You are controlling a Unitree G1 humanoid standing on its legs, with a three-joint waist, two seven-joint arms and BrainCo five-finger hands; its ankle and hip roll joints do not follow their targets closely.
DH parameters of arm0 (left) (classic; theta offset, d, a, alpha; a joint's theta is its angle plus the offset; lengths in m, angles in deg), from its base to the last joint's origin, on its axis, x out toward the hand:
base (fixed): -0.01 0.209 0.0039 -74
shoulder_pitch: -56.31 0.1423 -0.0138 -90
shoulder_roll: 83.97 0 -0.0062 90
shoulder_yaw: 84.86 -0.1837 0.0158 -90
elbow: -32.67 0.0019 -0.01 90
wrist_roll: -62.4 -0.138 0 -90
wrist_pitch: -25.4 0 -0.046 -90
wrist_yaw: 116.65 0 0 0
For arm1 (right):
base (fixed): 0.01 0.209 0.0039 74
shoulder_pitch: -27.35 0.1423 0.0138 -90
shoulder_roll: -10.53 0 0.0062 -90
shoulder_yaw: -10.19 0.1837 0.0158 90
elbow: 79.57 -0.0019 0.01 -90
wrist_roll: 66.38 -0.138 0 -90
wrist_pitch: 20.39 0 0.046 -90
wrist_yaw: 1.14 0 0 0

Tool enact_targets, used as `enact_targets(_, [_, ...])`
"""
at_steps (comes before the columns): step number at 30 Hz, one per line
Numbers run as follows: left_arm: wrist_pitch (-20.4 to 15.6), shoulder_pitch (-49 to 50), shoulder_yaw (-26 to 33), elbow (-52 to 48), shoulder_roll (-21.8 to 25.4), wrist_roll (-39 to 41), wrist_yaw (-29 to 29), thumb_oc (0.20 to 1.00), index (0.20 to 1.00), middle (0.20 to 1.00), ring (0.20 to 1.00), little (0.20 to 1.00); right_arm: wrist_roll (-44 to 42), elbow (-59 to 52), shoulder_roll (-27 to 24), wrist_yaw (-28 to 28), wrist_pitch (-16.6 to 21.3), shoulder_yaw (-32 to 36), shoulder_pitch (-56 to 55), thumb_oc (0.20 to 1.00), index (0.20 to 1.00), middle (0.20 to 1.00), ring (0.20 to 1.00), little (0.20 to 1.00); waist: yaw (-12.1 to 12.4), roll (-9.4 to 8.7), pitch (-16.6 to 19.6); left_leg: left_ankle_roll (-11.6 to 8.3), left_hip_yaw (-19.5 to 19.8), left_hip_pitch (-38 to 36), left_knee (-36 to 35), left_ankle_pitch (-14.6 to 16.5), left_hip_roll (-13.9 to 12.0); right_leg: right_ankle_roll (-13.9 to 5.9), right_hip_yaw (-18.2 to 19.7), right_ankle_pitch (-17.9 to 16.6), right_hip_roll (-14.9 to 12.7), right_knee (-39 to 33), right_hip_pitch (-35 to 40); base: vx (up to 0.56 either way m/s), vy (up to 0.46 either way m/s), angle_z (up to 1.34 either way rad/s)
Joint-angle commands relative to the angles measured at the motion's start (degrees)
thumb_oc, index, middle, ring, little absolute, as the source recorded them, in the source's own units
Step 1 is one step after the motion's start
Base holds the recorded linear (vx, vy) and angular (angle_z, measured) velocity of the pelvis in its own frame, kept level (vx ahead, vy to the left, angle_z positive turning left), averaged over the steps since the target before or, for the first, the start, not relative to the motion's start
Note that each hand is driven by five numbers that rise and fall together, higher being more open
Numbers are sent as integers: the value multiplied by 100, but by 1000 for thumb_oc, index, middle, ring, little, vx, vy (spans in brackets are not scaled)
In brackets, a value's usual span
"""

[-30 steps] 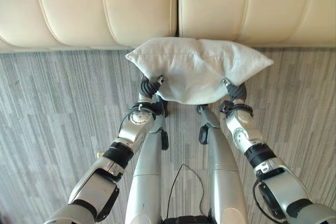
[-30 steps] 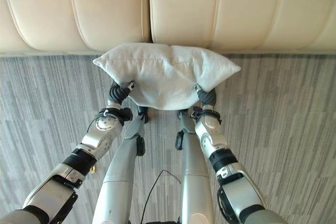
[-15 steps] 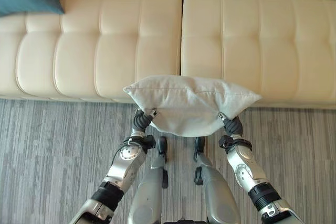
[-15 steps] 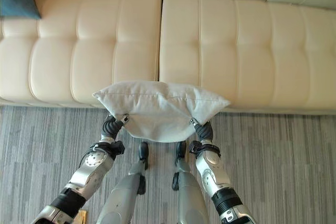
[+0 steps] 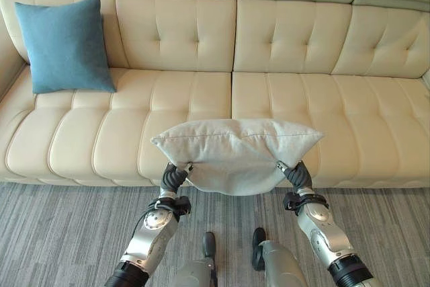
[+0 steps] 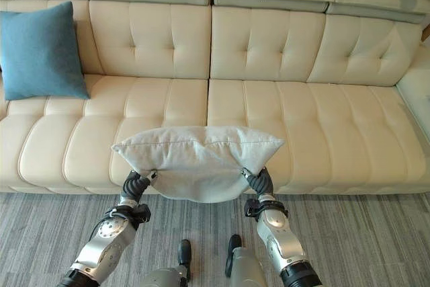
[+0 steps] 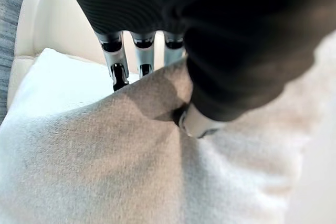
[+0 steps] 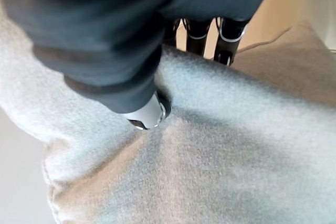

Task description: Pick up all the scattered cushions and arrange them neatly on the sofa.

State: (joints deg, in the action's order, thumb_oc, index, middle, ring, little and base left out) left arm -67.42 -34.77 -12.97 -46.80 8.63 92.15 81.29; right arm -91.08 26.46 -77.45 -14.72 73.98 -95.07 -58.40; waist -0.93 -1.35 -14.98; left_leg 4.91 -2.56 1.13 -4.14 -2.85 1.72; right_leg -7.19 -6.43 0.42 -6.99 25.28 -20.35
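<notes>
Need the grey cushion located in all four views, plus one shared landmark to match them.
Left eye view: grey cushion low centre, pinched by left robot hand and right robot hand, before the sofa.
Right eye view: low centre, left of the midline.
Left wrist view: across the lower picture, thumb pressed in.
Right wrist view: across the lower picture, thumb pressed in.
Landmark: the cream sofa.

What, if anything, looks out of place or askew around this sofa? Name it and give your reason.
Only the pale cushion is off the sofa: both hands hold it by its left and right sides in front of the seat, so its middle sags. The blue cushion leans neatly upright against the backrest. Nothing looks spilled or damaged.
</notes>
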Motion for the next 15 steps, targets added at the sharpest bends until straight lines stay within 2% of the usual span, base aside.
enact_targets(1, [-269, -384, 63, -366, -126, -302, -157, 200, 200, 200, 200, 200, 43, -209, 247, 139, 320, -90, 507, 200, 200, 200, 200, 200, 180, -124, 168, -216, -83, -629, -79, 770, 141, -157, -541, -287, 440, -1994, 414, 271, -154, -8])
enact_targets(3, [-242, -405, 160, -260, -161, -398, -111, 200, 200, 200, 200, 200, 150, -135, 195, 91, 288, -62, 511, 200, 200, 200, 200, 200, 169, -175, 199, -259, -124, -784, -1, 929, 132, -185, -739, -357, 502, -2391, 472, 329, -142, -2])
enact_targets(4, [-228, -393, 159, -217, -194, -401, -158, 200, 200, 200, 200, 200, 122, -163, 155, 129, 274, -23, 381, 200, 200, 200, 200, 200, 155, -158, 235, -313, -17, -835, 126, 1014, 99, -87, -686, -196, 490, -2370, 641, 356, -129, 21])
enact_targets(5, [-245, -366, 155, -202, -226, -407, -179, 200, 200, 200, 200, 200, 102, -160, 162, 159, 264, -23, 356, 200, 200, 200, 200, 200, 148, -163, 269, -326, -85, -875, 141, 1057, 75, -24, -740, -243, 479, -2311, 669, 404, -145, 48])
enact_targets(7, [-265, -385, 140, -86, -362, -321, -181, 200, 200, 200, 200, 200, 75, -104, 112, 164, 252, 55, 265, 200, 200, 200, 200, 200, 60, -114, 407, -473, -57, -842, 571, 1119, -12, 155, -780, -67, 512, -2301, 911, 416, -163, 45])
enact_targets(9, [-268, -352, 131, -60, -444, -272, -218, 200, 200, 200, 200, 200, -36, -107, 71, 164, 283, 127, 176, 200, 200, 200, 200, 200, 20, -89, 394, -703, -139, -607, 1439, 923, -49, 298, -775, 43, 559, -2386, 1206, 317, -157, 40])
enact_targets(12, [-297, -329, 126, -76, -522, -198, -208, 200, 200, 200, 200, 200, -111, -105, 16, 146, 310, 143, 138, 200, 200, 200, 200, 200, 81, -88, 263, -918, -70, 19, 2717, 537, -77, 463, -825, 173, 578, -2511, 1515, 194, -128, 26])
enact_targets(13, [-297, -329, 126, -76, -522, -198, -208, 200, 200, 200, 200, 200, -111, -105, 16, 146, 309, 143, 138, 200, 200, 200, 200, 200, 76, -83, 267, -920, -64, 38, 2744, 549, -83, 465, -831, 171, 583, -2513, 1512, 148, -105, 6])
enact_targets(14, [-282, -337, 137, -43, -551, -163, -183, 200, 200, 200, 200, 200, -130, -83, 25, 124, 310, 150, 155, 200, 200, 200, 200, 200, 98, -137, 214, -884, -113, 351, 2858, 515, -156, 524, -808, 237, 570, -2623, 1658, 131, -97, 5])
enact_targets(15, [-268, -343, 144, -30, -547, -170, -166, 200, 200, 200, 200, 200, -160, -83, 53, 102, 313, 143, 162, 200, 200, 200, 200, 200, 110, -190, 209, -816, -112, 506, 2693, 634, -164, 517, -797, 252, 536, -2665, 1714, 135, -96, 4])
